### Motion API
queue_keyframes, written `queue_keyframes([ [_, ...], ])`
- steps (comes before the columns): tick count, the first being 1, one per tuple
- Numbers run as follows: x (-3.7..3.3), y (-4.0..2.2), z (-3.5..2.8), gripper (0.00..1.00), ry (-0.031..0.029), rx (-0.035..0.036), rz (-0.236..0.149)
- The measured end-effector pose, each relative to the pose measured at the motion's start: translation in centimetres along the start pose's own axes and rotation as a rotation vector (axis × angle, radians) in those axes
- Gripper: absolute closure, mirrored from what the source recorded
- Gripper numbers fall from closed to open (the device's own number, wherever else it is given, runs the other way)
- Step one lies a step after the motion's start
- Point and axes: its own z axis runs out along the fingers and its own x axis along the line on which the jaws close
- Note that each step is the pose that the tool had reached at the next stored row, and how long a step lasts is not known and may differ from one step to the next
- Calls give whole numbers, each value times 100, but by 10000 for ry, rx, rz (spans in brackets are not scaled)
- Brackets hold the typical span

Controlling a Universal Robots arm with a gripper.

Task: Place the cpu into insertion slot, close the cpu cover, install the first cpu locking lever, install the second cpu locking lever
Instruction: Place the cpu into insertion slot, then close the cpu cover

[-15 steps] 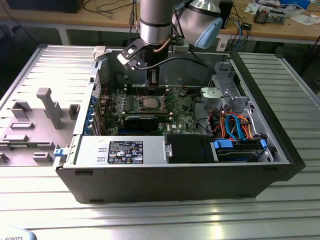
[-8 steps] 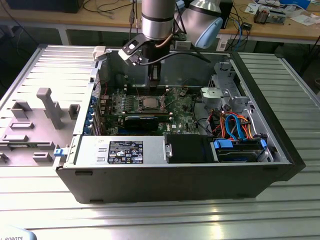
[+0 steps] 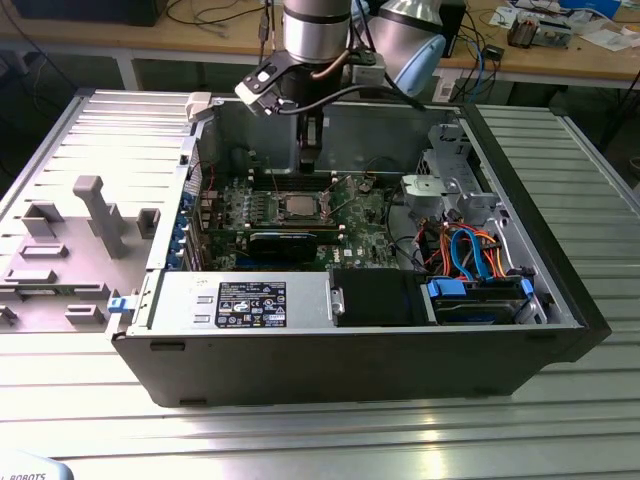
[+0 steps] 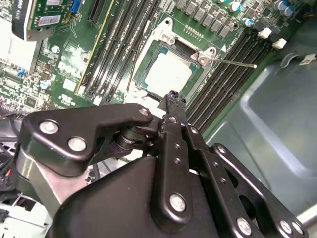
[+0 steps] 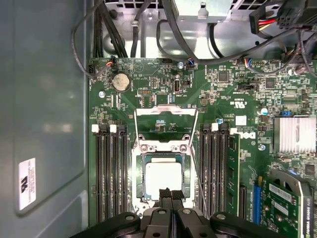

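The cpu, a silver-grey square, lies flat in the insertion slot on the green motherboard. The cpu cover, a thin silvery frame, is swung open and rests beyond the slot. Thin wire locking levers stand released beside the socket. My gripper hovers just above the near edge of the chip. Its two black fingers are pressed together with nothing between them.
Black memory slots flank the socket on both sides. The grey case wall stands close by, and cables hang at the far end. In the exterior view, drive bays with orange and blue cables fill the case's right part.
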Motion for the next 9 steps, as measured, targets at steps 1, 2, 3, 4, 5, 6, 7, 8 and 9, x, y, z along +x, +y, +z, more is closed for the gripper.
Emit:
queue_keyframes([
  [1,-1,0,-22,89,0,1,0],
  [2,-1,-1,-38,89,3,0,1],
  [3,-2,0,-69,89,9,-1,0],
  [4,-2,-1,-87,89,16,0,0],
  [5,-3,-1,-107,89,21,0,0],
  [6,-3,-1,-116,89,25,-1,0],
  [7,-3,-1,-117,89,30,-2,0],
  [8,-3,-1,-117,89,31,-2,0],
  [9,-3,-1,-118,89,32,0,0],
])
